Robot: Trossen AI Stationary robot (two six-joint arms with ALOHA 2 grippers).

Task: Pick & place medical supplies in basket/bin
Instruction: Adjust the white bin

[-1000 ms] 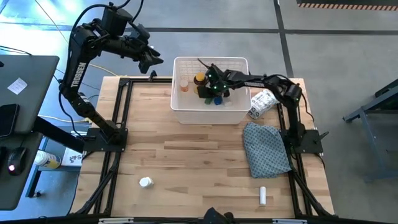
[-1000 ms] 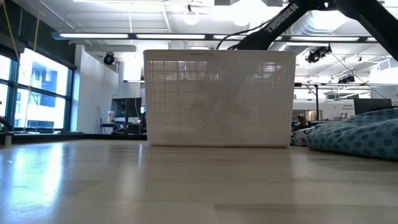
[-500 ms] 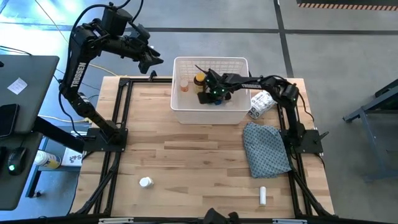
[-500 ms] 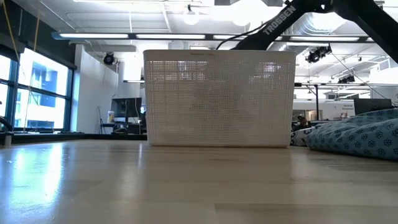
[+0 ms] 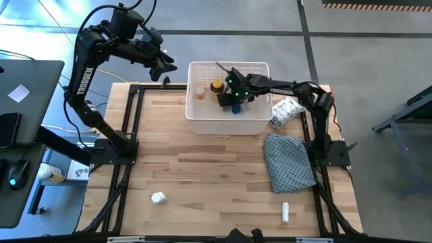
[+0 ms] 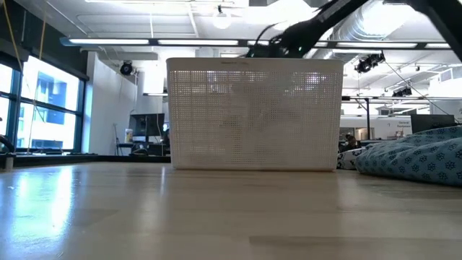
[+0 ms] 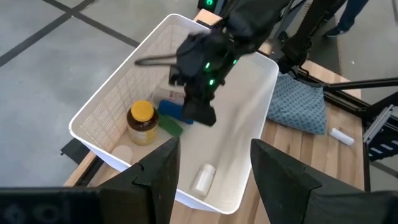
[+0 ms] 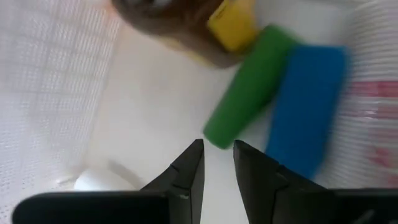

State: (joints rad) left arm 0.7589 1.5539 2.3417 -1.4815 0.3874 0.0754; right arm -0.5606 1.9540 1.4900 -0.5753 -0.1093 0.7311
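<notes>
The right gripper (image 5: 229,96) hangs inside the bin (image 5: 260,123) at the far middle of the surface (image 5: 202,169), its fingers (image 8: 189,174) nearly together with only a narrow gap, holding nothing. Beneath it lie the amber bottle (image 7: 142,122), green piece (image 8: 249,84) and blue piece (image 8: 305,106), side by side. The left gripper (image 5: 164,68) waits raised beyond the bin's left side, fingers (image 7: 163,171) partly open and empty. A packet (image 5: 284,111) lies right of the bin, a cloth (image 5: 289,162) nearer, and two white items (image 5: 158,198) at the near edge.

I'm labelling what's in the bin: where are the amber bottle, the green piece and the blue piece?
amber bottle (image 7: 142,122), left wrist view, on its side.
green piece (image 8: 245,87), right wrist view, mid-body.
blue piece (image 8: 305,106), right wrist view, mid-body.
</notes>
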